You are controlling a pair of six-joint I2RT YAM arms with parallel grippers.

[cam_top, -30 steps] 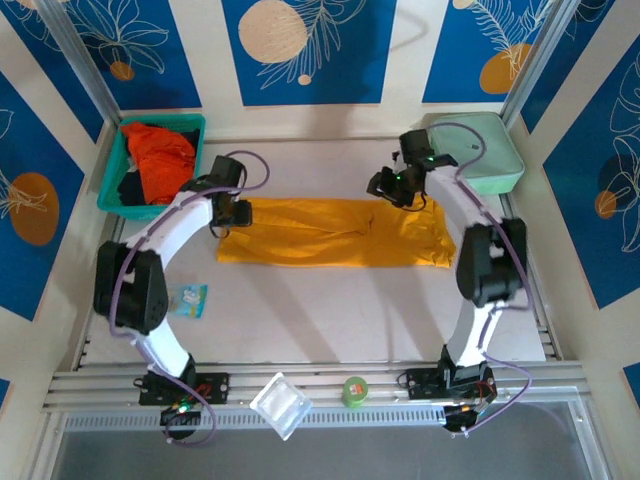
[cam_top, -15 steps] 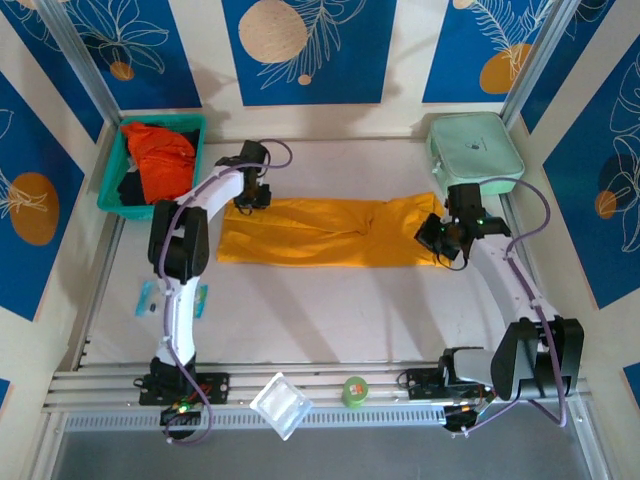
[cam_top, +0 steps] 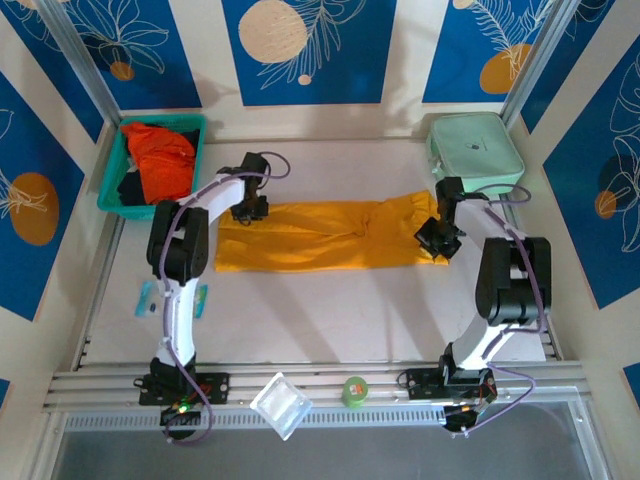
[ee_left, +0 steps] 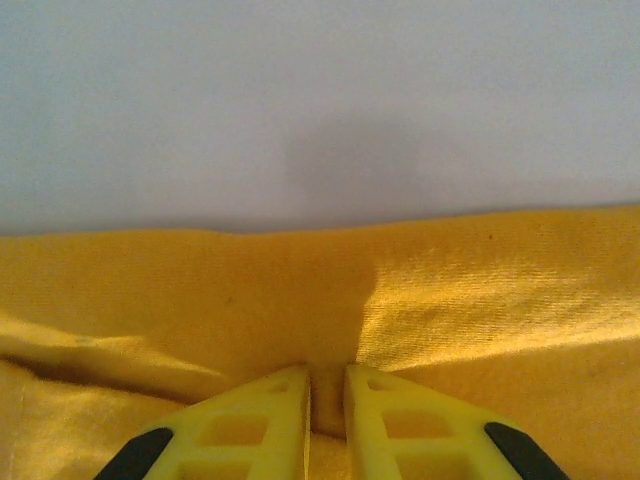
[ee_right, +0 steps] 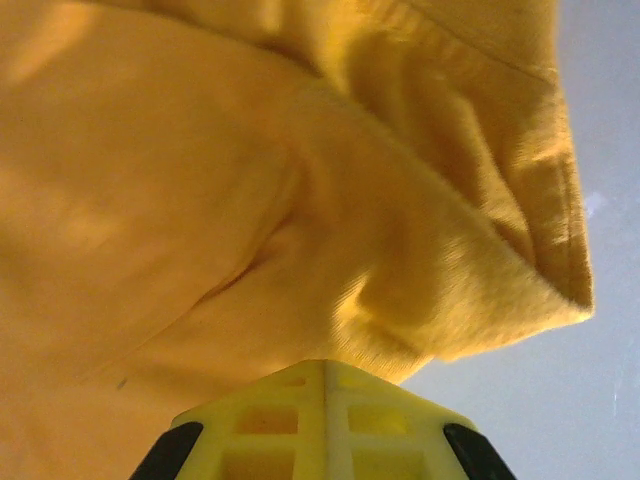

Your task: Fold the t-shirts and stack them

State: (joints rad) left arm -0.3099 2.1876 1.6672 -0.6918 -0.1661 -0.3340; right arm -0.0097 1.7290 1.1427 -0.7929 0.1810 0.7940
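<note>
- The room is a small booth walled with blue panels printed with pale leaves and orange discs; the surface is a pale, matte tabletop, mostly bare in the middle.
- The mustard-yellow t-shirt lies flat across the middle of the surface as a long band, already folded lengthwise by the look of it.
- The red-orange t-shirt is heaped in the teal basket at the far left corner, and a mint-green box sits at the far right.
- Along the near edge lie a clear plastic container and a green roll, well apart from the shirt.
- The left pincer is nearly closed at the shirt's far left corner, with the yellow cloth lying unpinched beneath the slit between its fingers.
- The right pincer is closed tight at the shirt's right end, where the cloth bunches up at its tips; it seems to have a pinch of the fabric.
- I judge the shirt light, limp and not fragile: it will sag and drag between the two holds rather than keep its shape.
- The matte knit should not slip from a firm pinch.
- The end corners and hems look like the best places to take it, one pincer at each end.
- There is room on the surface to fold one end over the other.
</note>
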